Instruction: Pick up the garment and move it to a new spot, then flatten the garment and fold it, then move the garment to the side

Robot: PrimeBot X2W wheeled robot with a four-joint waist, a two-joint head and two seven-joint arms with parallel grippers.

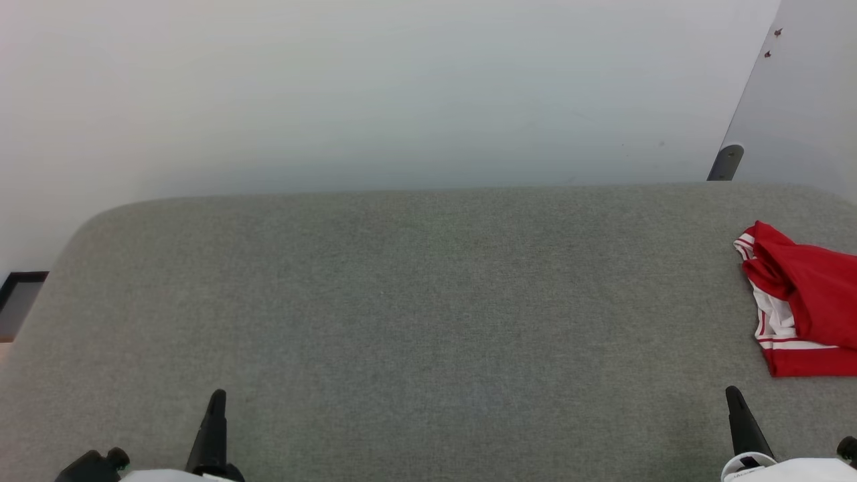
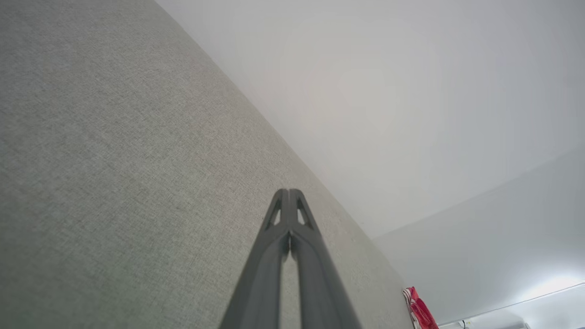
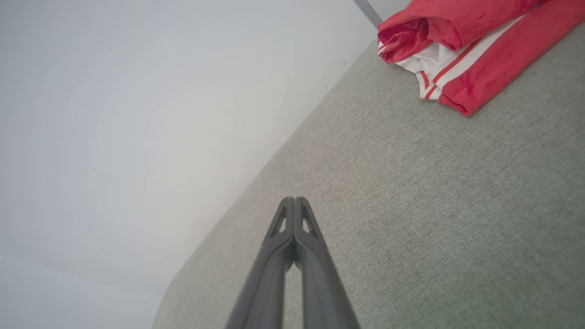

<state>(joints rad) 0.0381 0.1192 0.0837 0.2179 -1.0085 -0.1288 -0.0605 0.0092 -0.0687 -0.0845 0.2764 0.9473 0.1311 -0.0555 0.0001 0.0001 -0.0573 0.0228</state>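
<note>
- The garment (image 1: 807, 294), a bright red T-shirt with white sleeve ends and red-and-white striped trim, lies bunched and partly folded at the far right of the grey fabric-covered bench (image 1: 415, 301), and I see its right part cut off by the edge of the head view.
- In my right wrist view the garment (image 3: 480, 55) sits in the upper right corner, flat on the bench (image 3: 411, 205), near the bench's back edge by the pale wall (image 3: 137, 114).
- In my left wrist view the garment (image 2: 420, 313) is a small red patch far along the bench.
- The right gripper (image 1: 731, 391) is at the lower right of the head view, near the garment but not touching it.
- Through its own camera I see the right gripper (image 3: 295, 199) with both fingers (image 3: 269, 274) pressed together at the tips, holding nothing, above bare fabric.
- The left gripper (image 1: 217, 395) is at the lower left, well apart from the garment.
- In the left wrist view, the left gripper (image 2: 289, 192) likewise has its fingers meeting at the tips, gripping nothing.
- A grey post (image 1: 726, 163) stands behind the bench's far right corner.
</note>
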